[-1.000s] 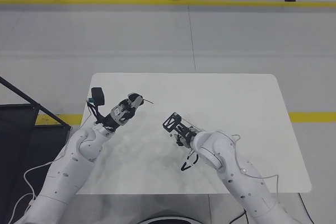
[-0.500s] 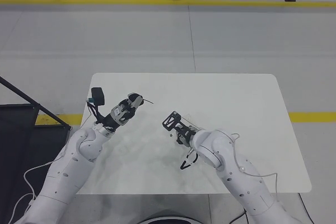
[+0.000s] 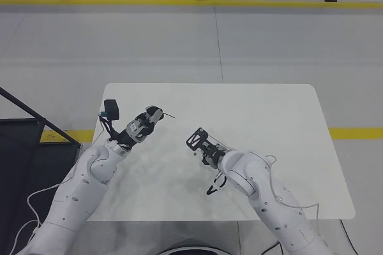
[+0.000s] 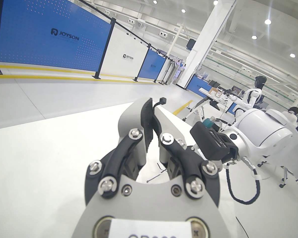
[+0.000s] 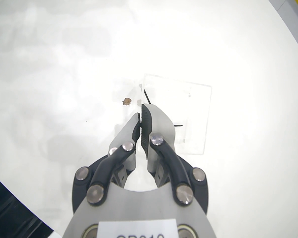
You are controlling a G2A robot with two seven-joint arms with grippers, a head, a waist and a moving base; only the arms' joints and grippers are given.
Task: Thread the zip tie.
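Observation:
My left gripper (image 3: 154, 113) (image 4: 151, 106) hangs over the table's left part, shut on a black zip tie (image 4: 161, 100). The tie's square head sticks out past the fingertips, and its thin end (image 3: 170, 116) points toward the table's middle. My right gripper (image 3: 193, 138) (image 5: 140, 111) is near the table's centre, pointing down. It is shut on a thin black strip (image 5: 146, 96) that looks like a zip tie, a short end of which pokes out beyond the pads. The two grippers are well apart.
A clear square sheet (image 5: 193, 115) lies on the white table (image 3: 274, 121) just under and beside the right gripper. A small brown speck (image 5: 126, 101) sits next to it. The table's right half and far edge are bare.
The right arm has shifted very slightly. The left arm has kept still, and its gripper is shut as before; the right gripper has just closed.

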